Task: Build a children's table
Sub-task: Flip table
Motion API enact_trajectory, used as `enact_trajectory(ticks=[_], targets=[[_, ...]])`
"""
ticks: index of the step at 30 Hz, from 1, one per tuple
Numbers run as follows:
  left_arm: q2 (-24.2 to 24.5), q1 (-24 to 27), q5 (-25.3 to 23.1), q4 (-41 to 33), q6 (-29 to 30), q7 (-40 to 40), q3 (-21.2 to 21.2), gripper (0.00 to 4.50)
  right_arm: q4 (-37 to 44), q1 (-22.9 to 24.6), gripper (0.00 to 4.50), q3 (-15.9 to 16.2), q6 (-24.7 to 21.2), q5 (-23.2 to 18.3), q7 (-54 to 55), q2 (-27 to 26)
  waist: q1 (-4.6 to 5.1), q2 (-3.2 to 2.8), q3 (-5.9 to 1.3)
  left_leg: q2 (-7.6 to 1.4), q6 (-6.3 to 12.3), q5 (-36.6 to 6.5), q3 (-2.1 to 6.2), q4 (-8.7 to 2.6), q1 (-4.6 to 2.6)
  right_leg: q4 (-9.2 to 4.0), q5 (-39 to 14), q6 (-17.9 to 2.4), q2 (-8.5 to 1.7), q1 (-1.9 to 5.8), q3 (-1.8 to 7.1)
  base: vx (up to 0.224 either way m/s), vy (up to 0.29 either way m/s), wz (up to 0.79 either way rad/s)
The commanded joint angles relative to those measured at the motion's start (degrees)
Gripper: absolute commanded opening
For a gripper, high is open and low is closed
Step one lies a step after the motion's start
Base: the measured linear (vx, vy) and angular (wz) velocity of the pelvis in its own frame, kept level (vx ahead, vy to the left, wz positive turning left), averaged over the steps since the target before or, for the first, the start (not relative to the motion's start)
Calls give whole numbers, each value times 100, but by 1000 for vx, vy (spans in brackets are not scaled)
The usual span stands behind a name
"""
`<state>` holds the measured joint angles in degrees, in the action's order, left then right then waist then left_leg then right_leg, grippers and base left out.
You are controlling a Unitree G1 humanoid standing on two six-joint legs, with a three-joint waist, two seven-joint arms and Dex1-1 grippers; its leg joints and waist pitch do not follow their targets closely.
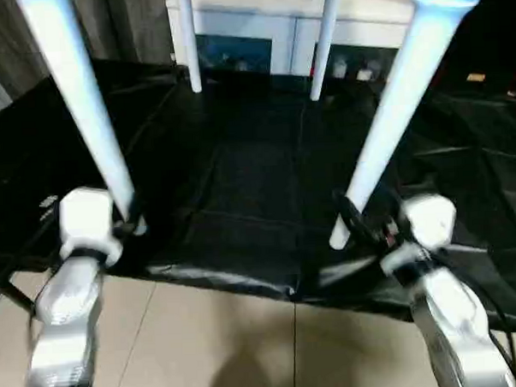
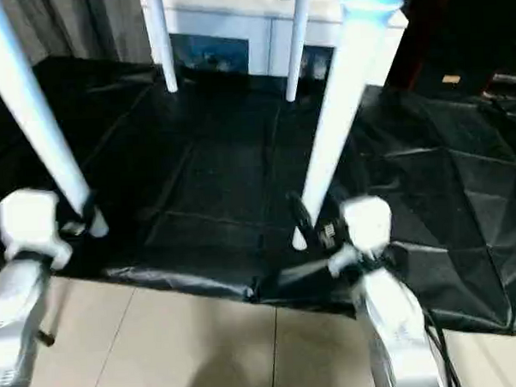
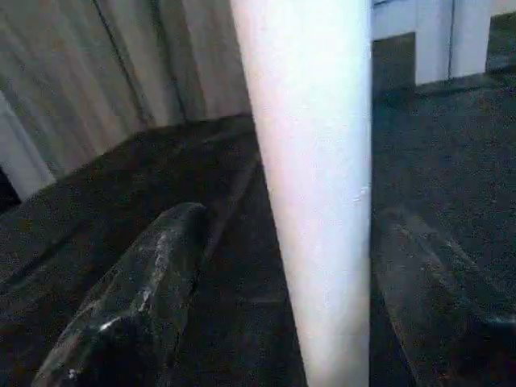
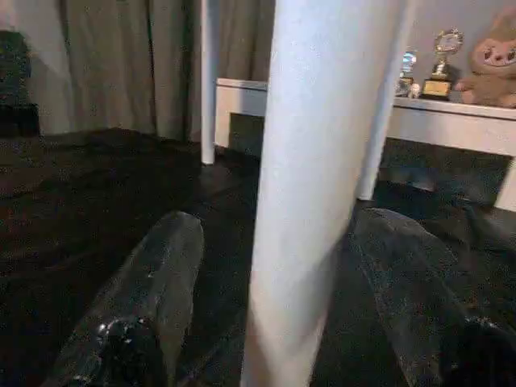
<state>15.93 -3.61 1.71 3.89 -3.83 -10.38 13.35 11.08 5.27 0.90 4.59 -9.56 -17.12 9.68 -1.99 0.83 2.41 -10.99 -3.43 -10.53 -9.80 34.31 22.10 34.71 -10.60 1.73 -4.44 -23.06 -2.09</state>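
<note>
Seen from the robot's head, the white plastic children's table stands over a black crinkled floor sheet, its four long round legs reaching up out of the top of the frame. At lower left the left gripper is open around the near left leg, and at lower right the right gripper is open around the near right leg, each leg between two black fingers. A white low cabinet sits at upper centre behind the two far legs
</note>
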Motion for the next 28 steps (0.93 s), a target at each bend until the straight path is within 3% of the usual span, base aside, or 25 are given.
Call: enact_trajectory(ticks=[1,2,3,4,6,7,11,12,13,14,15,17,18,19,22,28], targets=[[-122,302,315,-428,-184,-167,95,358,417,200,322,-157,-51,-99,72,-16,-13,-108,-241,-207,-198,-2649,107,-569,-110,-514,-1825,-746,-248,115,198,0,0,0],[-164,445,397,-548,-238,-216,99,358,529,278,322,-198,-75,-142,93,-25,-21,-132,-227,-206,-203,-2702,107,-578,-107,-526,-1877,-727,-242,105,200,0,0,0],[-228,649,554,-738,-301,-279,116,358,703,390,322,-239,-140,-206,133,-28,-3,-114,-223,-206,-210,-2844,104,-580,-123,-541,-1998,-678,-230,88,195,0,0,0],[-347,914,821,-1042,-340,-353,166,358,911,534,322,-278,-263,-343,159,-36,-9,-159,-227,-210,-224,-2870,118,-591,-120,-541,-1998,-661,-239,103,198,0,0,0],[-432,1222,1042,-1405,-356,-411,150,358,1126,692,322,-313,-417,-496,190,-38,-15,-142,-209,-224,-220,-2977,118,-605,-114,-566,-2106,-609,-235,94,194,0,0,0],[-483,1371,1176,-1629,-200,-424,101,358,1206,753,322,-314,-519,-528,212,-34,-3,-151,-194,-206,-240,-3140,116,-600,-143,-593,-2281,-566,-215,50,192,0,0,0],[-573,1733,1347,-2342,626,-402,-290,358,1395,791,322,-274,-1195,-644,316,-5,2,-165,-148,-193,-325,-3371,144,-608,-160,-636,-2717,-387,-207,25,184,0,0,0],[-643,1750,1314,-2468,782,-304,-394,358,1413,744,322,-232,-1423,-587,364,12,0,-154,-134,-168,-330,-3483,144,-587,-193,-685,-2995,-283,-199,-18,173,0,0,0],[-773,1687,1029,-2560,974,-40,-552,358,1420,652,322,-95,-1656,-440,408,20,18,-97,-132,-157,-348,-3472,144,-569,-196,-702,-3166,-200,-196,-18,166,0,0,0],[-798,1652,915,-2556,992,18,-605,358,1419,625,322,-45,-1693,-360,427,18,16,-124,-124,-155,-360,-3413,162,-580,-176,-697,-3201,-164,-204,4,159,0,0,0],[-818,1581,708,-2554,1081,91,-707,358,1419,621,322,-2,-1836,-344,506,-15,24,-101,-126,-143,-360,-3297,159,-576,-149,-722,-3302,-62,-212,14,155,0,0,0],[-827,1534,583,-2553,1139,130,-774,358,1419,620,322,19,-1940,-339,567,-38,29,-117,-132,-129,-360,-3183,173,-569,-130,-727,-3435,40,-233,18,157,0,0,0],[-823,1461,499,-2526,1149,138,-851,358,1368,595,322,78,-2025,-240,615,-29,42,-75,-135,-124,-359,-3154,176,-563,-115,-740,-3497,83,-231,28,143,0,0,0],[-840,1338,443,-2470,1135,233,-908,358,1239,503,322,174,-2084,100,719,7,40,-81,-140,-121,-360,-3119,182,-566,-114,-738,-3492,87,-235,30,141,0,0,0],[-805,1275,361,-2397,1039,255,-958,358,1060,354,322,172,-2132,455,952,51,60,-73,-139,-121,-374,-3205,188,-566,-136,-741,-3434,43,-223,20,121,0,0,0],[-829,1049,256,-2360,1295,474,-853,358,1026,223,322,119,-2120,416,1069,4,68,-106,-170,-130,-343,-3143,179,-587,-151,-702,-2813,-100,-202,49,121,0,0,0]])
